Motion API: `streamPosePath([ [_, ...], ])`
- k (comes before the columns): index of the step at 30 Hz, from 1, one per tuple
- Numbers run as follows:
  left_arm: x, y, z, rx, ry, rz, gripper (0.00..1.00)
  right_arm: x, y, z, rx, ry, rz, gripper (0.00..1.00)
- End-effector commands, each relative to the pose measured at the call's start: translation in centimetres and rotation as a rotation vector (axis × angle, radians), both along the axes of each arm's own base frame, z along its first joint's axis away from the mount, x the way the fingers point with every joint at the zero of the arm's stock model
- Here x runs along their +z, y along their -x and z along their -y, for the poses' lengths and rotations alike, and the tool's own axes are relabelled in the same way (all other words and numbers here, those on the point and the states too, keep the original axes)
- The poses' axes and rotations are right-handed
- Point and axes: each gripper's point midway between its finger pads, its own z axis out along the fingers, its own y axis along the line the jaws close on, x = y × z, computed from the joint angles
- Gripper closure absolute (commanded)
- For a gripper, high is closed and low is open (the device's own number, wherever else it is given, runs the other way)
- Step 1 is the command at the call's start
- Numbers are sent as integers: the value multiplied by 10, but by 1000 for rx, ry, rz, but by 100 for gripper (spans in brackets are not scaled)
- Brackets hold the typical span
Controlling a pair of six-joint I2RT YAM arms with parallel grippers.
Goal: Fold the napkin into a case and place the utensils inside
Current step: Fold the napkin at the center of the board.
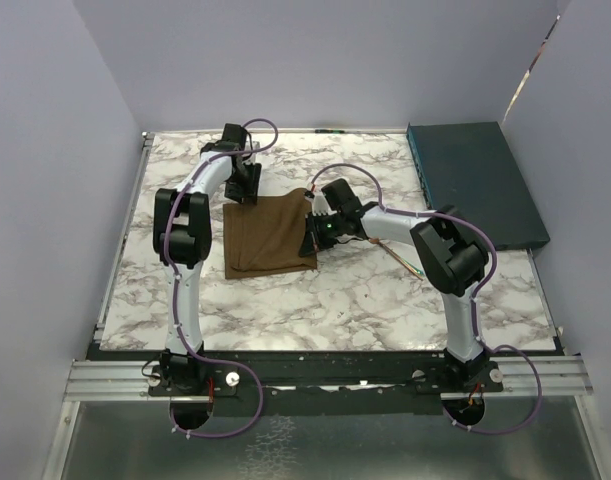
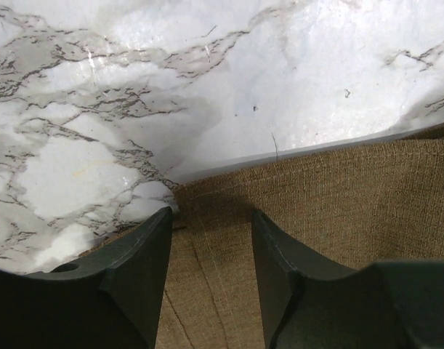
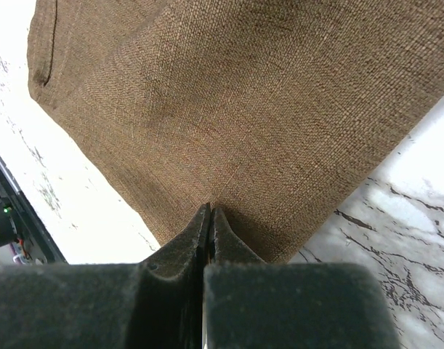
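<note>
A brown napkin (image 1: 268, 235) lies folded flat on a marble table (image 1: 335, 300). The left gripper (image 2: 211, 218) hangs over its far left corner, fingers spread apart above the cloth. The right gripper (image 3: 209, 211) touches the napkin's right edge, fingers pressed together; whether cloth is nipped between them cannot be told. A fork (image 1: 400, 258) lies to the right, beside that arm.

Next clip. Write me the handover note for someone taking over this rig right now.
Left pincer: open, low over the far-left corner of the napkin.
Right pincer: shut, tips at the napkin's right edge; whether it pinches cloth is unclear.
Fork: on the table right of the napkin, under the right arm.
Done: no narrow case yet; the napkin lies as a broad rectangle.
Left: fold it, slip the fork in.
</note>
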Motion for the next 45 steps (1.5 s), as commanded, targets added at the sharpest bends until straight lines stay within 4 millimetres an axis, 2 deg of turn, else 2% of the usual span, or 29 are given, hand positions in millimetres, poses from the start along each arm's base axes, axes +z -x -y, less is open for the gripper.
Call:
streamPosePath([
  [1,0,-13,3,16,2,22,52,15,5,-5,14,-48,7,99],
  [5,-1,-13,3,13,1,23,55,14,7,-4,10,-52,-2,99],
  [9,0,-10,4,2,-18,27,64,15,9,-5,9,-60,-8,99],
  [16,4,-6,-2,3,-81,52,92,18,8,-5,7,-62,0,99],
  [19,16,-7,-10,21,-126,91,99,20,6,-5,3,-61,5,99],
  [26,61,-10,-23,40,-177,200,100,25,-1,-8,-1,-60,24,99],
  [30,72,-4,-28,45,-192,220,100,25,-5,-12,-1,-66,21,99],
  [35,74,5,-32,22,-213,223,100,22,-6,-18,3,-79,5,95],
  [39,68,9,-35,15,-235,212,100,23,-2,-26,26,-89,0,94],
  [45,64,8,-34,15,-233,206,100,26,20,-60,122,-107,21,96],
])
